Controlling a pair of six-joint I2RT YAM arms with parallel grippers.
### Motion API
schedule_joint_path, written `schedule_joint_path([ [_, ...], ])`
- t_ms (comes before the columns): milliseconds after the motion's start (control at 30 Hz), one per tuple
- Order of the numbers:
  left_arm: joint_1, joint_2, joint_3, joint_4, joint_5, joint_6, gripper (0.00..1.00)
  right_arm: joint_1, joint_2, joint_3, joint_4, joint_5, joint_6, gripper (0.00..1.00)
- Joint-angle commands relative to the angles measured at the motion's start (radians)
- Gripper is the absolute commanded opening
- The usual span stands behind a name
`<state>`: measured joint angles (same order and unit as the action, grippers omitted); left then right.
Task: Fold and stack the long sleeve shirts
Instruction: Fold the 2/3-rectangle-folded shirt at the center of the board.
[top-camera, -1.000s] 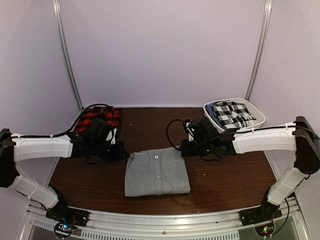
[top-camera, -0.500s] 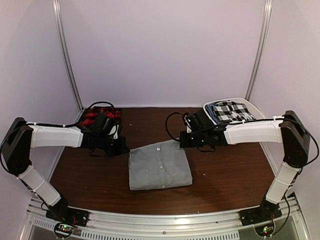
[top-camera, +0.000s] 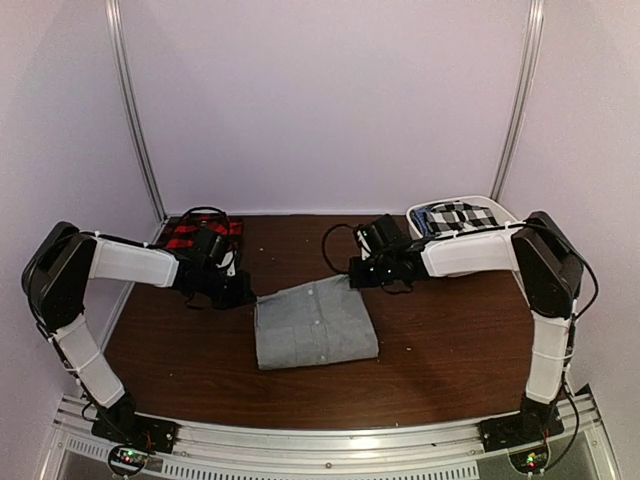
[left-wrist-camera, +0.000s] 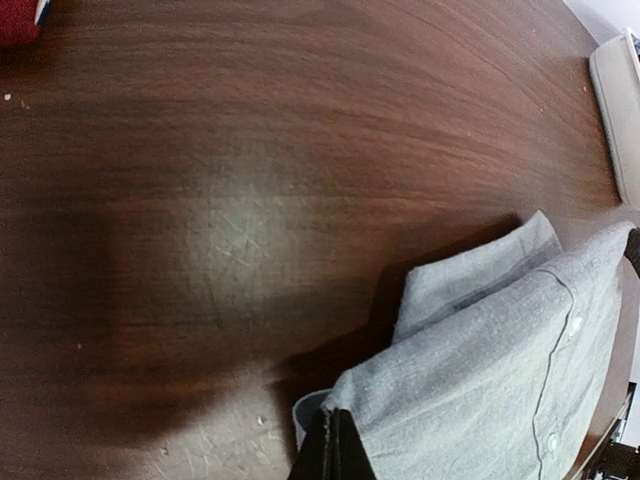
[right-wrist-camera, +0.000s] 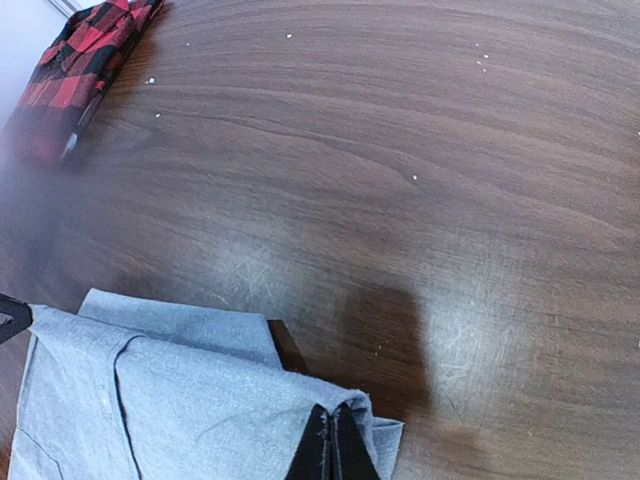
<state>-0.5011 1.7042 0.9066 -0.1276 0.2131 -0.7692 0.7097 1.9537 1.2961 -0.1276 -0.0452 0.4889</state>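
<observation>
Together, left hand (left-wrist-camera: 332, 446), right hand (right-wrist-camera: 331, 441), gripping shirt (top-camera: 315, 322)

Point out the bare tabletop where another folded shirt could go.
Widest bare wood on the table: right of the grey shirt, out to the right edge. Also free: the far strip between the red plaid shirt and the white basket, and the near-left corner. Crowded: the grey shirt's far corners, where the left pincer and right pincer clamp it.

My fingers (left-wrist-camera: 322, 455) are black, the grey shirt (top-camera: 315, 322) plain and light, the plaid shirt (top-camera: 182, 237) red-and-black, the desk (top-camera: 450, 330) dark brown wood grain.
</observation>
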Motion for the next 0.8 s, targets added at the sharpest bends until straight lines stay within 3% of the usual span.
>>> schedule_joint_path([
  [0, 0.034, 0.032, 0.03, 0.021, -0.042, 0.032, 0.0, -0.035, 0.044, 0.054, 0.017, 0.018, -0.029, 0.0],
  [233, 0.055, 0.063, 0.046, 0.029, -0.111, 0.052, 0.0, -0.049, 0.101, 0.106, 0.01, 0.013, -0.04, 0.0],
  [367, 0.073, 0.074, 0.062, 0.027, -0.13, 0.065, 0.0, -0.05, 0.105, 0.145, -0.028, 0.014, -0.052, 0.07],
  [467, 0.088, 0.08, 0.08, 0.015, -0.144, 0.078, 0.02, -0.051, 0.101, 0.176, -0.076, 0.023, -0.062, 0.19],
  [500, 0.094, 0.079, 0.089, 0.003, -0.151, 0.08, 0.08, -0.051, 0.097, 0.184, -0.092, 0.025, -0.064, 0.22],
  [567, 0.105, 0.07, 0.106, -0.019, -0.166, 0.087, 0.38, -0.049, 0.08, 0.189, -0.113, 0.028, -0.068, 0.25],
  [633, 0.11, 0.048, 0.126, -0.05, -0.184, 0.101, 0.55, -0.046, 0.054, 0.181, -0.128, 0.015, -0.07, 0.28],
  [767, 0.105, -0.036, 0.138, -0.095, -0.171, 0.123, 0.59, -0.013, 0.0, 0.164, -0.143, 0.006, -0.076, 0.32],
])
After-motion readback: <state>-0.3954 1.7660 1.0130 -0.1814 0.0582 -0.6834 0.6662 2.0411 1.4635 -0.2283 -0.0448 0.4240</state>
